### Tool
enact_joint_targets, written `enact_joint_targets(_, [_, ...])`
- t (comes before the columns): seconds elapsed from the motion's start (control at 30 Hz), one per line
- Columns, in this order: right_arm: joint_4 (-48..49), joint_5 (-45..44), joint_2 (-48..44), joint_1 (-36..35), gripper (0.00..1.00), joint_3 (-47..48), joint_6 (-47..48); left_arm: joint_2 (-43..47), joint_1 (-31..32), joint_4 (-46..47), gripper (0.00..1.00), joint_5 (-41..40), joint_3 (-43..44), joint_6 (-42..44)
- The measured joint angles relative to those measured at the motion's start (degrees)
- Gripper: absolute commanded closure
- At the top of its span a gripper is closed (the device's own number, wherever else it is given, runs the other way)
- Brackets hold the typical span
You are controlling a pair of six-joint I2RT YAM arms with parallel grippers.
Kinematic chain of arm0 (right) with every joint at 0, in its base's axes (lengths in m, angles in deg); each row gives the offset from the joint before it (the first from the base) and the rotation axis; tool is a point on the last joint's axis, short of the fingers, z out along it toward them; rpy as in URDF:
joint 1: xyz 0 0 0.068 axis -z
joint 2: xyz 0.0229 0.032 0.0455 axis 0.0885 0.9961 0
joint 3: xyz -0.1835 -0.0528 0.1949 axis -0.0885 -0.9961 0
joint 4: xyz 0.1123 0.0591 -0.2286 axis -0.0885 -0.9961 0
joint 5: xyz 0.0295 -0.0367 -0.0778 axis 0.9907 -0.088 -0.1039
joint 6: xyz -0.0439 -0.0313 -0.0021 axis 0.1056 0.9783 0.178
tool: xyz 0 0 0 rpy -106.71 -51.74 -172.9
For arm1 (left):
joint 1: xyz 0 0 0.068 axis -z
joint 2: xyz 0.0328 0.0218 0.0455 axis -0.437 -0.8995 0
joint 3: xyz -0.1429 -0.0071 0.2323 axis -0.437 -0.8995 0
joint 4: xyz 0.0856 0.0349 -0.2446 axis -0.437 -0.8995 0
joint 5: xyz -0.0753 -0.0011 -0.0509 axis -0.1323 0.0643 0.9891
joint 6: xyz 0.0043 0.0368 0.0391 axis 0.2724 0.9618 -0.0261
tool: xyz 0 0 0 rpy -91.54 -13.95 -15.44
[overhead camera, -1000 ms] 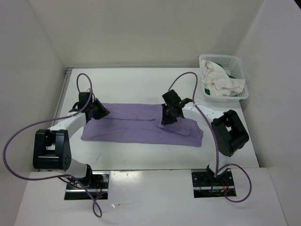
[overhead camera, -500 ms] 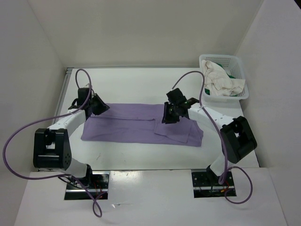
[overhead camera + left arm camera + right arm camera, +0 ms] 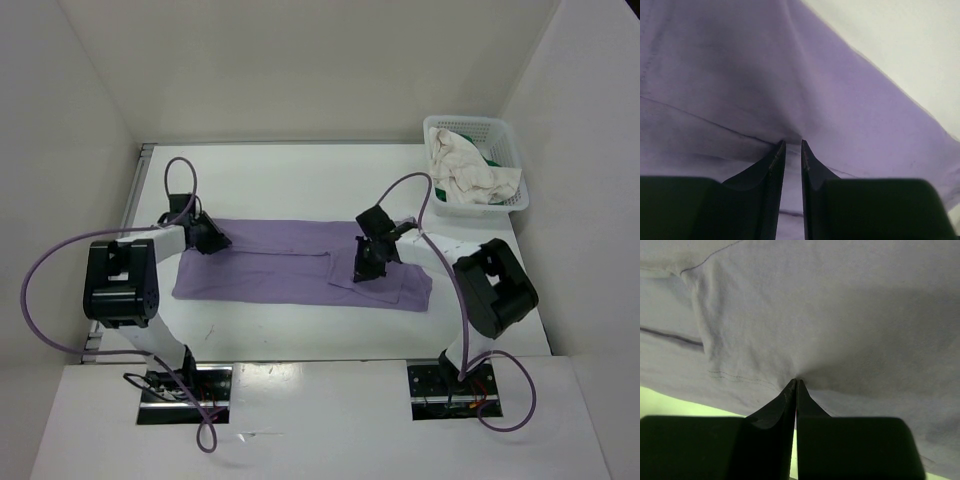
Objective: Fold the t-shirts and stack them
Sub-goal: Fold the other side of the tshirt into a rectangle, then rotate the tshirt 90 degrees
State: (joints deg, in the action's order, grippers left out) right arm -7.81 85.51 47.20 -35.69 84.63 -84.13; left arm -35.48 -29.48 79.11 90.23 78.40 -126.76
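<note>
A lavender t-shirt (image 3: pixel 290 265) lies folded lengthwise into a long strip across the middle of the table. My left gripper (image 3: pixel 213 240) is at its far left corner. In the left wrist view its jaws (image 3: pixel 791 145) stand nearly together, and the purple cloth (image 3: pixel 740 75) puckers at their tips. My right gripper (image 3: pixel 365 270) is low on the shirt's right part, beside a folded-over flap. In the right wrist view it (image 3: pixel 796 381) is shut, with the cloth (image 3: pixel 840 300) bunched at the tips. A cream-white t-shirt (image 3: pixel 465 170) lies crumpled in the basket with a bit of green t-shirt (image 3: pixel 492 158) under it.
The white lattice basket (image 3: pixel 512 140) stands at the far right corner of the table. White walls close in the back and both sides. Purple cables loop from both arms.
My right gripper opened, slid a little nearer over the shirt and closed on the cloth. The left arm swung round while its gripper stayed at the shirt's left corner.
</note>
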Motion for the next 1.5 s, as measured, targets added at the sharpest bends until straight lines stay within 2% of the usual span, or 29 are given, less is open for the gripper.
enact_joint_targets(0.17, [-0.57, -2.58, -0.66, 0.17, 0.93, 0.68, 0.07, -0.94, -4.20, 0.48, 0.74, 2.40, -0.17, -0.98])
enact_joint_targets(0.37, [-0.39, -7.23, 1.99, 2.03, 0.92, 7.06, 0.28, 0.20, -9.46, 0.66, 0.72, 5.09, -1.57, -1.11])
enact_joint_targets(0.57, [1.18, -8.90, 12.70, 2.93, 0.93, 14.32, 0.26, 6.91, -7.32, -4.13, 0.74, 5.49, 0.31, 1.84])
enact_joint_targets(0.7, [1.07, -8.24, 20.44, 2.91, 0.93, 24.74, 0.92, 12.66, -4.90, -5.20, 0.72, 7.10, 2.36, 3.58])
enact_joint_targets(0.77, [0.59, -7.82, 25.68, 2.91, 0.93, 32.28, 1.40, 14.14, -3.37, -6.16, 0.72, 8.04, 3.23, 4.63])
enact_joint_targets(0.87, [-1.84, -6.99, 36.39, 2.91, 0.93, 49.00, 2.69, 14.49, 0.87, -8.24, 0.72, 8.79, 4.33, 6.12])
enact_joint_targets(1.0, [-6.64, -5.92, 54.60, 2.91, 0.93, 79.69, 4.44, 15.23, 5.16, -12.63, 0.72, 9.81, 4.33, 6.99])
enact_joint_targets(1.13, [-16.48, -5.31, 70.51, 3.21, 0.91, 111.45, 5.73, 18.14, 5.57, -17.00, 0.72, 9.79, 4.39, 8.66])
enact_joint_targets(1.23, [-23.78, -5.38, 70.86, 3.39, 0.87, 118.33, 6.36, 18.95, 5.75, -20.26, 0.81, 9.79, 6.12, 10.73])
enact_joint_targets(1.3, [-26.82, -5.62, 67.89, 3.52, 0.83, 119.21, 6.97, 18.95, 5.84, -21.22, 0.88, 9.77, 7.61, 11.74])
enact_joint_targets(1.37, [-28.20, -5.60, 61.77, 3.56, 0.76, 115.27, 7.78, 18.97, 5.90, -21.09, 0.91, 9.77, 8.50, 12.28])
enact_joint_targets(1.43, [-27.04, -5.18, 49.72, 3.48, 0.68, 103.47, 8.76, 18.97, 5.92, -20.98, 0.91, 9.77, 8.87, 12.35])
enact_joint_targets(1.5, [-20.61, -4.22, 34.51, 3.34, 0.63, 85.42, 9.27, 18.95, 5.92, -21.35, 0.96, 9.84, 9.22, 12.52])
